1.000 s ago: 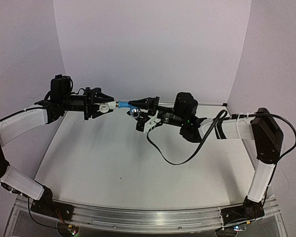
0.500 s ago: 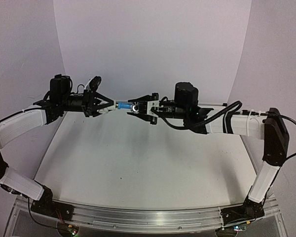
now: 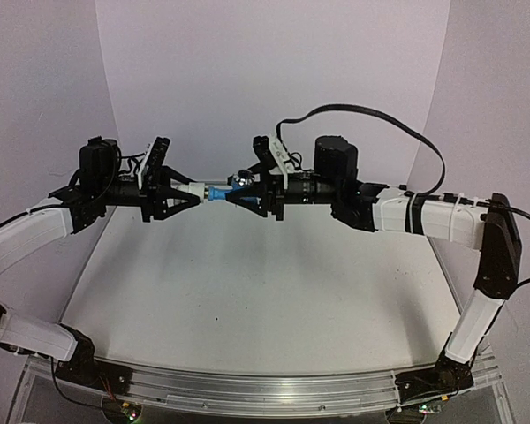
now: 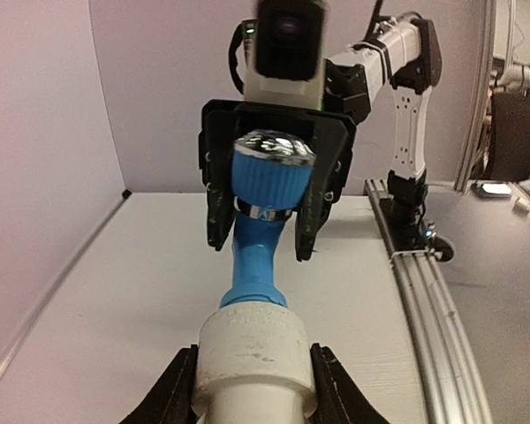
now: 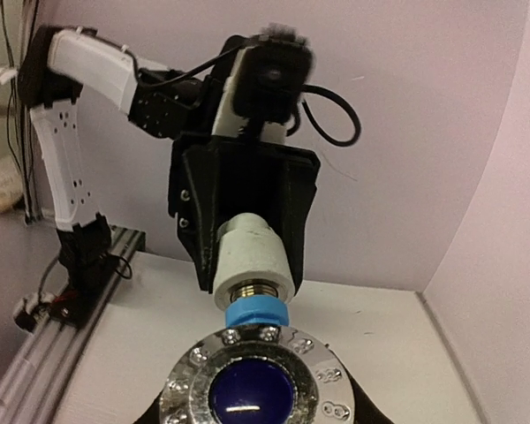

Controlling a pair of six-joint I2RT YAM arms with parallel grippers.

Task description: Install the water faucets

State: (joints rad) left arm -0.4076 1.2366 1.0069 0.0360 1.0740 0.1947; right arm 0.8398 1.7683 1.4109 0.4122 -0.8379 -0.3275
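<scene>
The left gripper [image 3: 191,191] is closed on the white fitting [image 4: 254,358], with one finger pressing on each side of it. The right gripper [image 3: 235,193] is closed on the blue tap [image 4: 254,265], clamping it just behind its ribbed knob [image 4: 274,172], which has a shiny metal cap. The two parts meet end to end, and the narrow end of the tap sits at the mouth of the fitting. Both parts are held in the air above the far part of the worktop [image 3: 247,300], a little toward its left edge. The two arms reach in from opposite sides, nearly level. A black cable [image 3: 371,115] loops above the right arm.
</scene>
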